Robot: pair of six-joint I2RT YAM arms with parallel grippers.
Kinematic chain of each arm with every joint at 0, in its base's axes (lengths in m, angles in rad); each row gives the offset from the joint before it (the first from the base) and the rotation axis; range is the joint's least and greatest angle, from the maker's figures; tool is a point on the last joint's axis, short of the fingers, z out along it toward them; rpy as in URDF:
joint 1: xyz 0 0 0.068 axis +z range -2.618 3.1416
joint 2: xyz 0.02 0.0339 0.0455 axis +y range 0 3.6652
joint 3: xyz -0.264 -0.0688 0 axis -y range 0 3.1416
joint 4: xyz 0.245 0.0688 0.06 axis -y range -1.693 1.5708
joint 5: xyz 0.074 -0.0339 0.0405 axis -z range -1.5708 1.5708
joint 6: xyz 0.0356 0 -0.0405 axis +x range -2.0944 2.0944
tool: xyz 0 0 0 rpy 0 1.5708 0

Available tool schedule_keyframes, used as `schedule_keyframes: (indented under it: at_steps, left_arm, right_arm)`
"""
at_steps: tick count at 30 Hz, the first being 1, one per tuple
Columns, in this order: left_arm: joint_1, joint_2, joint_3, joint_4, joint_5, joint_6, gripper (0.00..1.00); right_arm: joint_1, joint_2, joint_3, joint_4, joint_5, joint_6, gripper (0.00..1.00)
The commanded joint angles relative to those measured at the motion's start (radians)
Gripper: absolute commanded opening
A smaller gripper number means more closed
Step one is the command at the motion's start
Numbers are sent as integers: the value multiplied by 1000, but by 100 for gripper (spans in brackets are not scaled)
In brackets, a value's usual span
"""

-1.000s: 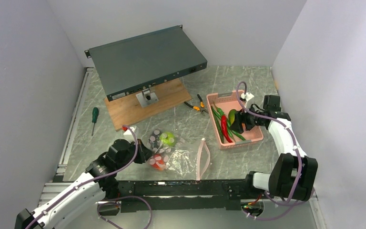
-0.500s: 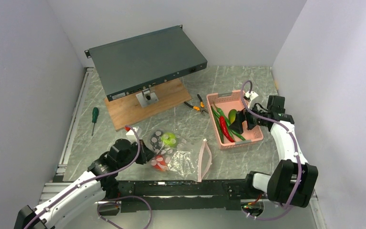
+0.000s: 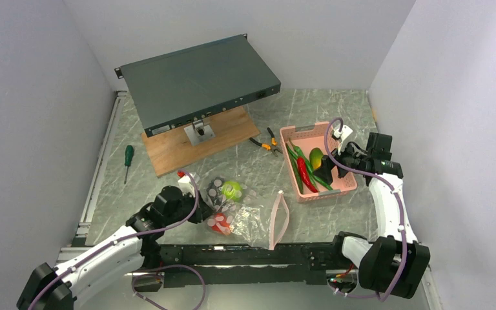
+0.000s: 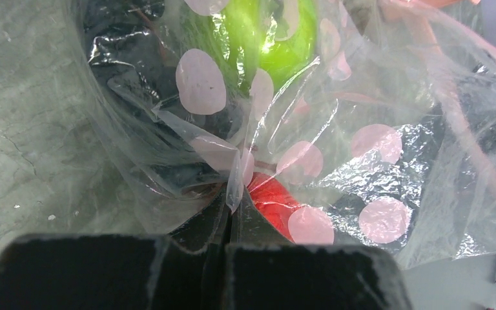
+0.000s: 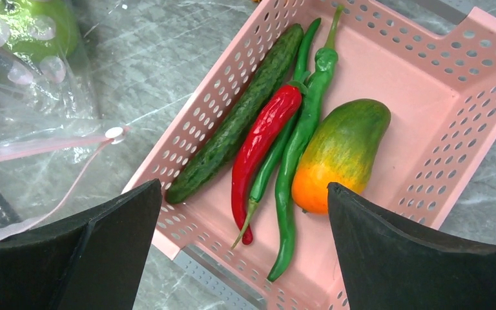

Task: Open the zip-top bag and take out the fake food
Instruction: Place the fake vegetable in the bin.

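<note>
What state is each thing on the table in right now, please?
zip-top bag: slack, mouth open, food still inside
green apple: inside the bag
mango: out, lying in the pink basket
red chili: out, lying in the basket
left gripper: jaws shut on the bag's plastic
right gripper: jaws open, empty, above the basket

Table (image 3: 336,106) bears bag (image 3: 248,219), basket (image 3: 303,128), pliers (image 3: 263,143), screwdriver (image 3: 128,161), board (image 3: 174,152)

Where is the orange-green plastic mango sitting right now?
In the top view, the orange-green plastic mango lies on the table's right side, inside the pink slotted plastic basket, just right of the long green plastic chilli.
</note>
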Motion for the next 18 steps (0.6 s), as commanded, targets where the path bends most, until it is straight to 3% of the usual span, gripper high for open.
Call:
schedule_keyframes:
  at_steps: [1, 18]
  left_arm:
    - [2, 57, 34, 95, 57, 58, 0]
    - [2, 231, 22, 261, 121, 116, 0]
  right_arm:
    - [-9, 19, 14, -32, -47, -103, 100]
    - [10, 62, 6, -79, -18, -204, 100]
